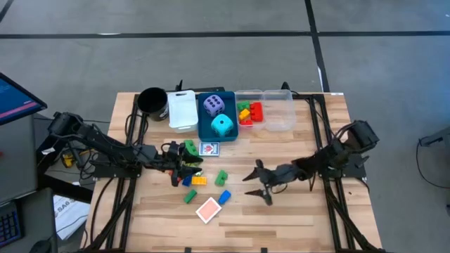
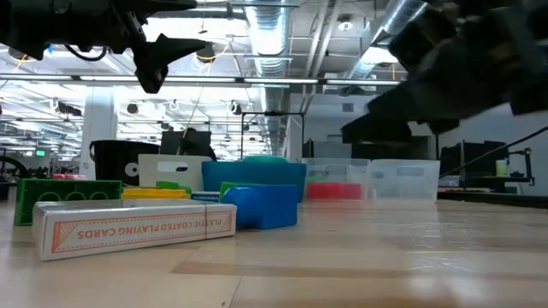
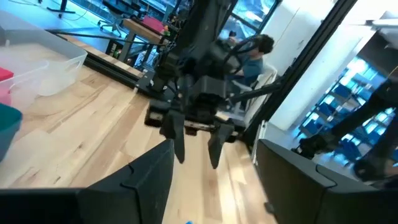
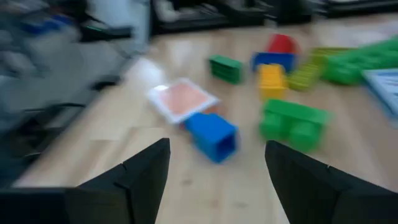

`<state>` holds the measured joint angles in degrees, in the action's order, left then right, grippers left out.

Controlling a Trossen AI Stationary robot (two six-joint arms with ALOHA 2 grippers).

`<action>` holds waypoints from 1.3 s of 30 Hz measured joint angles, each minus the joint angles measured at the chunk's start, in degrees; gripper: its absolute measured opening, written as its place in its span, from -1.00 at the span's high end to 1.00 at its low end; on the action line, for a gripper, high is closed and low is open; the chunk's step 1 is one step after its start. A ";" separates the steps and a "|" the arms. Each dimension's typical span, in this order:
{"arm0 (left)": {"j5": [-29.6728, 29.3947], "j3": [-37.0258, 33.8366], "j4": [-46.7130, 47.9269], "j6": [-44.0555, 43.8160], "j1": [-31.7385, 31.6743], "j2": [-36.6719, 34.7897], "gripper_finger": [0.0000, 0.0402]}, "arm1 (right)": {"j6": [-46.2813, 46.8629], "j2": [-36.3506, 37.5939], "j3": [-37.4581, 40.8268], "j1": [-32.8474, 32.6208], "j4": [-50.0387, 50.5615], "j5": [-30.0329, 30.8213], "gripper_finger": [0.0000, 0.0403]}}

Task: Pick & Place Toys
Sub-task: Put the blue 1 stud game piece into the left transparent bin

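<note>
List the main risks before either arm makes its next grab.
1. The left gripper hangs open over a tight cluster of bricks: closing on the yellow brick may knock its neighbours away.
2. The right gripper, open, faces the blue brick touching the card pack; a grab may shove the pack.

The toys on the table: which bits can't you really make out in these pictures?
- Low view: card box and blue brick hide the bricks behind.
- High view: left tool covers bricks beneath it.
- Right wrist view: far bricks blurred.
- High view: red bricks too small to count.
</note>
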<state>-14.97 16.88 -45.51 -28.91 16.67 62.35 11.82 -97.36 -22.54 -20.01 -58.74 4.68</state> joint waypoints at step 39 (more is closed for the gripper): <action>-1.35 0.00 -3.49 -3.36 -0.02 0.00 -0.11 | -14.08 -28.52 -11.66 8.96 -22.70 -15.48 -0.29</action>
<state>-16.32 16.88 -48.99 -32.27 16.64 62.35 -2.26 -125.89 -34.20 -11.05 -81.44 -10.80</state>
